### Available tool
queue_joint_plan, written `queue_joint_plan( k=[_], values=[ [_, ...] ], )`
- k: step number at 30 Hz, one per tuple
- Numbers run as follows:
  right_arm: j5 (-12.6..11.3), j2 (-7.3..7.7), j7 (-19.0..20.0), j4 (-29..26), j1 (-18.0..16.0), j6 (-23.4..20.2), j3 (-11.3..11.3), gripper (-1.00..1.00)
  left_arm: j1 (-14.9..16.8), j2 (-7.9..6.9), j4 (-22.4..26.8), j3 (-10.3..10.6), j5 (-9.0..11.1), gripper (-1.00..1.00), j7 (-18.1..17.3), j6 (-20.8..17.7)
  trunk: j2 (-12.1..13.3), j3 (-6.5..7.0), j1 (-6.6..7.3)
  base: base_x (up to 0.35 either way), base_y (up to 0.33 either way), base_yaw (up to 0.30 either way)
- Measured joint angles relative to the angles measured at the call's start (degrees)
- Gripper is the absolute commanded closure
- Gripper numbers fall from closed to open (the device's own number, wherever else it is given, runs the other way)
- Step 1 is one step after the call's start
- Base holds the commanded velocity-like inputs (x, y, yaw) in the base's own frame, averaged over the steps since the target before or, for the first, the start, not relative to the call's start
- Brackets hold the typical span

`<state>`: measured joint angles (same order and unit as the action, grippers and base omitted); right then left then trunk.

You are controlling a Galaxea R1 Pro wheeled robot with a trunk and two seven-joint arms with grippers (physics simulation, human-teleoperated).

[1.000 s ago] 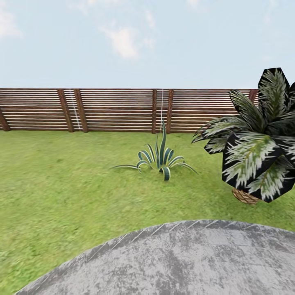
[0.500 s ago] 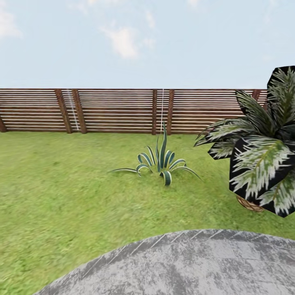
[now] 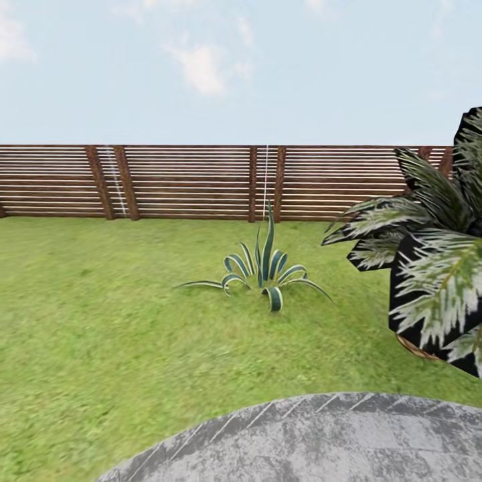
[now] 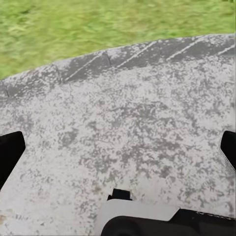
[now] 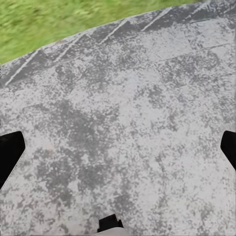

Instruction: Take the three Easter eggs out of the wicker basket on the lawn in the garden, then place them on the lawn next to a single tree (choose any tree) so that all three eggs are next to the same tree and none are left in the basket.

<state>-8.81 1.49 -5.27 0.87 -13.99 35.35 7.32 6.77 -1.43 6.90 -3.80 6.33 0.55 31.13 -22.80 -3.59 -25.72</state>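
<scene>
The lawn (image 3: 120, 321) spreads from the patio to the fence. At the right edge, jagged dark leaves speckled pale green (image 3: 435, 288) hang in front of a sliver of brown woven wicker (image 3: 416, 348), which looks like the wicker basket; most of it is covered. The Easter eggs are hidden, and I see no trunk under the leaves. In the left wrist view my left gripper (image 4: 118, 152) is open over grey paving, its dark fingertips (image 4: 10, 153) far apart. In the right wrist view my right gripper (image 5: 118, 152) is open over the same paving, holding nothing.
A grey paved round patio (image 3: 321, 442) fills the near ground, and its curved edge meets the grass. A spiky striped agave plant (image 3: 264, 271) grows mid-lawn. A brown slatted wooden fence (image 3: 194, 182) closes the far side of the garden.
The whole head view has shifted: the leaves and woven piece slid right and down, and the patio edge sits lower. The camera moved, not the things.
</scene>
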Motion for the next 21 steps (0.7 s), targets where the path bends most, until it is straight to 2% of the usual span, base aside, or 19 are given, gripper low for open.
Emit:
queue_joint_plan(
  k=[21],
  values=[
    [0.0, 0.00, 0.0, 0.0, 0.0, 0.0, 0.0, -1.00, 0.0, -0.12, 0.0, 0.0, 0.1, -1.00, 0.0, 0.1, 0.0, 0.00, 0.00, 0.332, 0.000, 0.000]
  ],
)
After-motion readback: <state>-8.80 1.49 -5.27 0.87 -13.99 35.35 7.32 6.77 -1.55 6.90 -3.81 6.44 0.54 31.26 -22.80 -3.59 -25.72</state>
